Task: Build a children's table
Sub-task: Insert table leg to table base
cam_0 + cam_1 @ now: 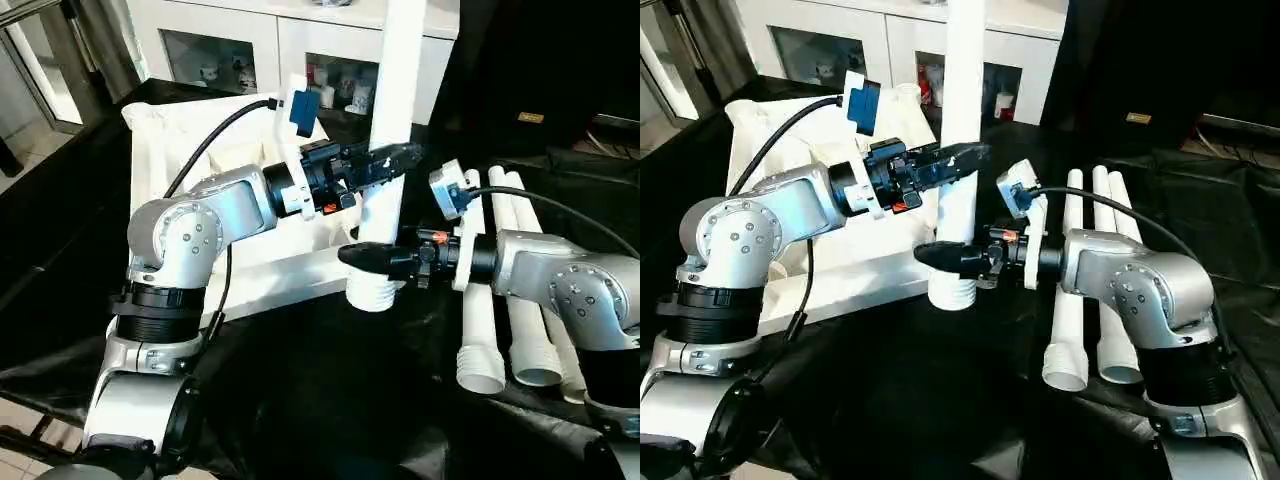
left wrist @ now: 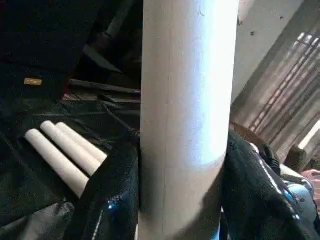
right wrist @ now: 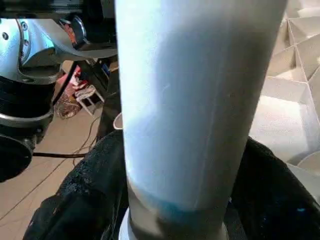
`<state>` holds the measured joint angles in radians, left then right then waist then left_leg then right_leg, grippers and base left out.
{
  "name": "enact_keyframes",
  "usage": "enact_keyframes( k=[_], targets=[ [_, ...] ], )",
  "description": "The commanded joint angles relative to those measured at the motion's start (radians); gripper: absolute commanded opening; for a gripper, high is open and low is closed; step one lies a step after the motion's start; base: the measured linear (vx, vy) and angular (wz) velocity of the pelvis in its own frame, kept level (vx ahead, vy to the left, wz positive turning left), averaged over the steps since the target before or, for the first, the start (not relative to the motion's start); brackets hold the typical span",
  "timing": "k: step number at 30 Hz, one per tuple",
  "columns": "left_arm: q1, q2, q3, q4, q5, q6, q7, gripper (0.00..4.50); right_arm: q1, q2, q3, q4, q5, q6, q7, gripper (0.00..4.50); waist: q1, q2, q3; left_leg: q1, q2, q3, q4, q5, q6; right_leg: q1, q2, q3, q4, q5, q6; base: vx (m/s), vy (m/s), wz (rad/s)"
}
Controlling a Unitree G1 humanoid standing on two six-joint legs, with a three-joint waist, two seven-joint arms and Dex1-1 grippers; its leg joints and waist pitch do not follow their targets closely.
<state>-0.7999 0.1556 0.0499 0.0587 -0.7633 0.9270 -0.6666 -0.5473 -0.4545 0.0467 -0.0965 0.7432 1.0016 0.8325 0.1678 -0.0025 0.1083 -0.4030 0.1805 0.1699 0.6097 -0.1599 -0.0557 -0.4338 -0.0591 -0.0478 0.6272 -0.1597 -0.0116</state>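
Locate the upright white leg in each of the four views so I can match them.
Left eye: upright leg, centre, top edge down to the tabletop.
Right eye: centre-left.
Left wrist: central column.
Right wrist: central column.
Shared landmark: three spare legs on the black cloth, also in the left wrist view.

A white tapered leg (image 1: 392, 120) stands at centre frame, its lower end ringed with ridges, between the glossy black fingers (image 2: 112, 200) of two pincers on silver forearms. At upper left, the white tabletop (image 1: 200, 150) shows its gridded, ribbed underside. Three more white legs (image 1: 520, 290) lie at right on the black-draped worktop (image 1: 330, 400). A blue tag (image 1: 305, 110) tops the left wrist's white bracket. White cabinets (image 1: 270, 40) line the top edge.
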Motion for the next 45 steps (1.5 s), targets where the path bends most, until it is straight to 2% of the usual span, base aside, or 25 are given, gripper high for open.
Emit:
enact_keyframes(
  k=[1, 5, 7, 10, 15, 23, 24, 26, 31, 32, 33, 35, 37, 38, 41, 42, 43, 44, 45],
  targets=[
    [-0.017, 0.004, -0.011, -0.028, -0.013, -0.002, -0.011, 1.88, -0.01, -0.005, -0.009, 0.003, 0.004, 0.013, 0.0, 3.02, 0.0, -0.004, -0.097, 0.018, 0.033, -0.013, -0.06, -0.157, -0.006, 0.067, -0.074, 0.039, -0.083, -0.295, -0.143, 0.0, 0.0, 0.0],
    [-0.014, 0.004, -0.014, -0.034, -0.016, 0.002, -0.021, 1.88, -0.009, -0.001, -0.011, 0.009, 0.005, 0.011, -0.004, 2.85, 0.0, -0.002, -0.098, 0.018, 0.033, -0.014, -0.06, -0.154, -0.005, 0.067, -0.073, 0.039, -0.081, -0.276, -0.149, 0.0, 0.0, 0.0],
    [-0.013, 0.003, -0.013, -0.035, -0.016, 0.003, -0.021, 1.88, -0.009, 0.001, -0.013, 0.011, 0.004, 0.011, -0.007, 2.57, 0.0, -0.003, -0.098, 0.017, 0.033, -0.014, -0.06, -0.154, -0.005, 0.067, -0.073, 0.039, -0.08, -0.273, -0.15, 0.0, 0.0, 0.0],
    [-0.012, 0.004, -0.013, -0.036, -0.017, 0.004, -0.026, 1.88, -0.009, 0.004, -0.016, 0.015, 0.003, 0.009, -0.011, 2.49, 0.0, -0.003, -0.099, 0.017, 0.032, -0.014, -0.059, -0.152, -0.004, 0.069, -0.073, 0.039, -0.079, -0.269, -0.152, 0.0, 0.0, 0.0],
    [-0.012, 0.01, -0.016, -0.034, -0.017, 0.004, -0.034, 1.88, -0.01, 0.005, -0.016, 0.019, 0.002, 0.006, -0.009, 2.01, 0.0, -0.002, -0.099, 0.018, 0.033, -0.014, -0.06, -0.154, -0.006, 0.068, -0.073, 0.039, -0.079, -0.271, -0.153, 0.0, 0.0, 0.0],
    [-0.008, 0.017, -0.024, -0.038, -0.01, -0.004, -0.039, 1.86, -0.007, 0.01, -0.016, 0.013, -0.001, -0.006, -0.01, 1.93, 0.001, -0.003, -0.101, 0.018, 0.033, -0.013, -0.059, -0.154, -0.009, 0.068, -0.074, 0.039, -0.08, -0.282, -0.147, 0.0, 0.0, 0.0],
    [-0.007, 0.017, -0.025, -0.04, -0.009, -0.006, -0.04, 2.21, -0.006, 0.011, -0.016, 0.012, -0.002, -0.008, -0.01, 1.93, 0.002, -0.003, -0.102, 0.017, 0.033, -0.013, -0.059, -0.148, -0.009, 0.069, -0.074, 0.039, -0.079, -0.273, -0.148, 0.0, 0.0, 0.0],
    [-0.019, -0.005, 0.009, -0.01, -0.022, 0.014, 0.013, 2.56, 0.0, 0.018, -0.02, 0.007, -0.002, -0.018, -0.014, 1.93, 0.002, -0.003, -0.104, 0.016, 0.033, -0.012, -0.057, -0.142, -0.009, 0.069, -0.074, 0.039, -0.077, -0.258, -0.154, 0.0, 0.0, 0.0],
    [-0.016, -0.025, 0.042, -0.014, -0.031, -0.046, 0.011, 2.83, 0.012, 0.046, -0.045, 0.002, 0.001, -0.049, -0.038, 1.93, 0.003, -0.003, -0.107, 0.017, 0.033, -0.013, -0.056, -0.142, -0.004, 0.07, -0.075, 0.037, -0.078, -0.26, -0.159, 0.0, 0.0, 0.0],
    [-0.016, -0.051, 0.081, -0.02, -0.044, -0.12, 0.01, 2.91, 0.019, 0.075, -0.075, 0.005, 0.013, -0.064, -0.066, 1.93, 0.003, -0.003, -0.106, 0.015, 0.033, -0.012, -0.057, -0.144, -0.003, 0.069, -0.076, 0.038, -0.082, -0.267, -0.159, 0.0, 0.0, 0.0],
    [-0.026, -0.077, 0.132, -0.016, -0.086, -0.151, 0.025, 2.91, 0.024, 0.094, -0.093, 0.002, 0.015, -0.091, -0.08, 1.93, 0.003, -0.004, -0.108, 0.015, 0.032, -0.011, -0.055, -0.147, -0.003, 0.07, -0.077, 0.037, -0.083, -0.268, -0.159, 0.0, 0.0, 0.0],
    [-0.048, -0.112, 0.208, 0.001, -0.141, -0.185, 0.065, 2.92, 0.032, 0.12, -0.12, -0.003, 0.02, -0.12, -0.105, 1.92, 0.004, -0.006, -0.108, 0.012, 0.032, -0.011, -0.053, -0.146, -0.007, 0.072, -0.079, 0.036, -0.08, -0.26, -0.173, 0.0, 0.0, 0.0],
    [-0.067, -0.117, 0.248, 0.028, -0.153, -0.201, 0.095, 2.92, 0.039, 0.147, -0.151, -0.009, 0.033, -0.143, -0.133, 1.92, 0.003, -0.005, -0.109, 0.014, 0.031, -0.012, -0.053, -0.147, -0.002, 0.069, -0.075, 0.034, -0.078, -0.247, -0.174, 0.0, 0.0, 0.0],
    [-0.073, -0.1, 0.252, 0.054, -0.117, -0.216, 0.114, 2.92, 0.048, 0.164, -0.173, -0.012, 0.027, -0.17, -0.165, 1.92, 0.003, -0.001, -0.109, 0.016, 0.03, -0.012, -0.054, -0.151, 0.002, 0.067, -0.073, 0.035, -0.081, -0.269, -0.153, 0.0, 0.0, 0.0],
    [-0.054, -0.051, 0.188, 0.07, -0.004, -0.257, 0.101, 2.92, 0.056, 0.171, -0.185, -0.002, -0.03, -0.227, -0.22, 1.92, 0.001, -0.002, -0.108, 0.017, 0.032, -0.015, -0.06, -0.145, -0.003, 0.065, -0.071, 0.035, -0.084, -0.294, -0.11, 0.0, 0.0, 0.0],
    [-0.014, 0.02, 0.059, 0.077, 0.153, -0.319, 0.065, 2.92, 0.057, 0.166, -0.181, 0.024, -0.103, -0.282, -0.272, 1.92, 0.002, 0.003, -0.111, 0.021, 0.035, -0.017, -0.062, -0.142, -0.012, 0.062, -0.072, 0.037, -0.084, -0.301, -0.091, 0.0, 0.0, 0.0],
    [0.017, 0.06, -0.016, 0.083, 0.231, -0.352, 0.032, 2.92, 0.055, 0.156, -0.169, 0.052, -0.167, -0.315, -0.319, 1.92, -0.001, 0.004, -0.109, 0.019, 0.037, -0.02, -0.068, -0.142, -0.023, 0.059, -0.071, 0.038, -0.085, -0.324, -0.052, 0.0, 0.0, 0.0],
    [0.038, 0.083, -0.061, 0.087, 0.275, -0.371, 0.011, 2.92, 0.053, 0.149, -0.16, 0.07, -0.208, -0.336, -0.349, 1.92, -0.007, 0.006, -0.108, 0.024, 0.033, -0.014, -0.068, -0.145, -0.039, 0.054, -0.069, 0.04, -0.087, -0.332, -0.044, 0.0, 0.0, 0.0],
    [0.047, 0.097, -0.091, 0.091, 0.3, -0.382, 0.005, 2.92, 0.053, 0.145, -0.157, 0.081, -0.231, -0.35, -0.365, 1.92, -0.009, 0.005, -0.109, 0.023, 0.031, -0.011, -0.067, -0.151, -0.044, 0.057, -0.068, 0.041, -0.086, -0.332, -0.05, 0.0, 0.0, 0.0]
  ],
)
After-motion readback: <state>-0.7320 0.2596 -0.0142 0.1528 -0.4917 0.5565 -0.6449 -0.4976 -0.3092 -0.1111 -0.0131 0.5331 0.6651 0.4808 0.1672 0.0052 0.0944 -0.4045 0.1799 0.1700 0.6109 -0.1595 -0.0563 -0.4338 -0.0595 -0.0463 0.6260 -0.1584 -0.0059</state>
